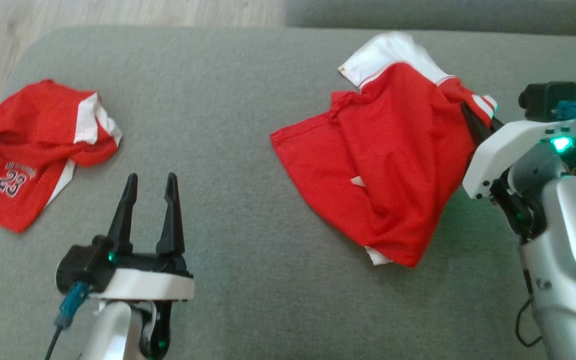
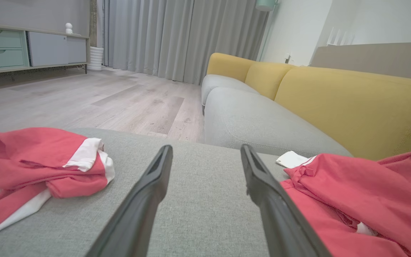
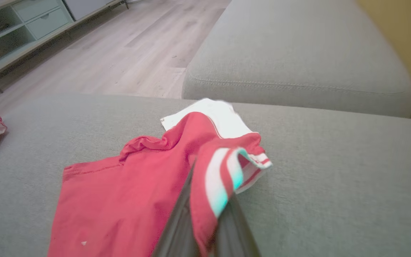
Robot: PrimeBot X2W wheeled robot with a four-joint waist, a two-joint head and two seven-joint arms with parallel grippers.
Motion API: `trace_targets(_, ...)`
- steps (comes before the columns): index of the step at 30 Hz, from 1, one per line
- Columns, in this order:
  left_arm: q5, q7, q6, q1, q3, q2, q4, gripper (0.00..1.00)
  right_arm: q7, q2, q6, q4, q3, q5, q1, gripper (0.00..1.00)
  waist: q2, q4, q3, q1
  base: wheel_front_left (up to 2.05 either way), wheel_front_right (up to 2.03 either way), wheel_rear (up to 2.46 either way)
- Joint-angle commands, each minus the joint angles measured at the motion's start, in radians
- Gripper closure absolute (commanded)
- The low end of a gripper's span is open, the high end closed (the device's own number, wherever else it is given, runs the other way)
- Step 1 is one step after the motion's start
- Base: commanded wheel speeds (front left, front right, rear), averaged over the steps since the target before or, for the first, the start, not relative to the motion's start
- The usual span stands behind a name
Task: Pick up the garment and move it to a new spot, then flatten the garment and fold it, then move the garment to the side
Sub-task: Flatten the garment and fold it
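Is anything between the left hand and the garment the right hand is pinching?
Nothing visible: bare grey cushion separates the open left hand from the red garment, pinched at its striped edge by the right hand.

- The garment (image 1: 383,165) is laid on the seat (image 1: 218,125), at 2 o'clock from the seat's middle in the head view.
- A second garment (image 1: 33,150) is laid on the same seat at 9 o'clock, well apart from the first.
- The left gripper (image 1: 151,176) is held over bare seat at 7 o'clock, between the two garments, touching neither.
- The right gripper (image 1: 469,114) is set at the garment's 3 o'clock edge, with cloth between its fingers.
- Floor (image 1: 118,12) is seen beyond the seat at 11 o'clock, a sofa (image 1: 443,12) at 1 o'clock.
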Motion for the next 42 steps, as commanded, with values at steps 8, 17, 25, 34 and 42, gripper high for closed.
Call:
trace_targets(8,0.007,-0.010,0.002,0.022,0.060,0.008,-0.044,0.00,0.166,0.030,-0.001,-0.562,-0.020,-0.035,0.125,1.00,0.0000,-0.047,-0.046,0.0000,0.00,0.00,0.00)
trace_targets(17,0.000,-0.010,0.002,-0.006,0.038,0.007,-0.060,0.00,0.215,0.028,-0.001,-0.487,-0.152,-0.073,0.050,1.00,0.0000,-0.015,0.008,0.0000,0.00,0.00,0.00)
trace_targets(25,-0.007,-0.010,0.002,-0.050,-0.001,0.005,-0.058,0.00,0.054,-0.018,-0.001,-0.145,-0.205,-0.099,-0.149,1.00,0.0000,0.060,0.080,0.0000,0.00,0.00,0.00)
trace_targets(34,-0.012,-0.010,0.002,-0.069,-0.014,0.004,-0.047,0.00,-0.120,-0.009,-0.001,0.159,-0.194,-0.145,-0.269,0.00,0.0000,0.083,0.084,0.0000,0.00,0.00,0.00)
trace_targets(42,-0.002,-0.010,0.002,-0.015,0.028,0.004,-0.040,0.00,-0.131,0.009,-0.001,0.112,-0.151,-0.151,-0.123,0.00,0.0000,0.003,-0.015,0.0000,0.00,0.00,0.00)
